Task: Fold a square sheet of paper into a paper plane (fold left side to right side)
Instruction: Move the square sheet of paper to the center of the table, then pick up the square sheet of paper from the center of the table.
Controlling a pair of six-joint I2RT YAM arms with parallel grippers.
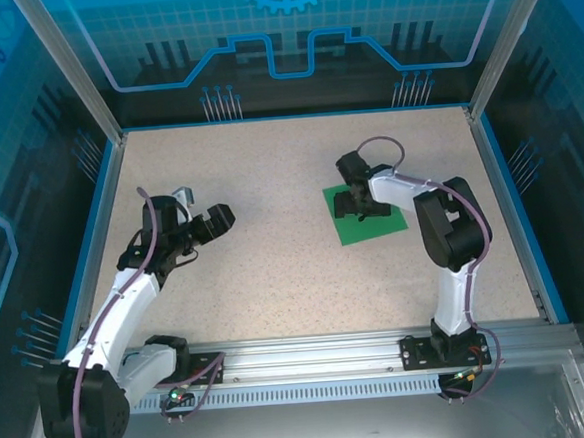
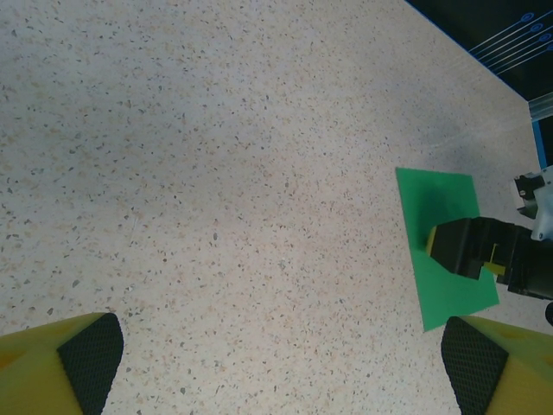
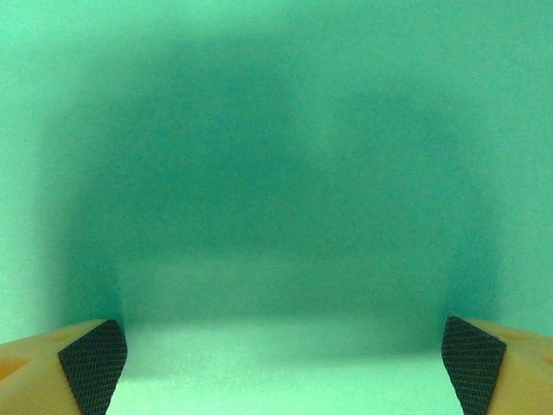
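Right, the thin bright green square sheet of paper (image 1: 373,229) lies flat on the speckled beige tabletop (image 1: 276,280), right of centre and turned a little off square to the table edges. All four paper edges are straight, with no crease visible. It sits well apart from the blue right-hand rim (image 1: 517,213), the far edge and the aluminium rail (image 1: 311,350) along the near side, with bare table on every side of it.

The right gripper (image 1: 359,208) points down over the sheet's far half. In the right wrist view its fingers (image 3: 91,363) stand wide apart at the bottom corners with blurred green paper (image 3: 276,173) between them, so the jaws are open and nothing is pinched. Very close to the paper; cannot tell if the pads touch it.

The left gripper (image 1: 203,207) is over the bare left half of the table, near the blue left-hand rim (image 1: 93,233) and well apart from the sheet. Its fingers (image 2: 91,359) are spread wide, open and holding nothing, with plain tabletop below. The left wrist view shows the sheet (image 2: 436,199) off to its right, with the right gripper's dark tip (image 2: 467,249) over the sheet's middle.

The widest open room is the centre of the table between the two arms.
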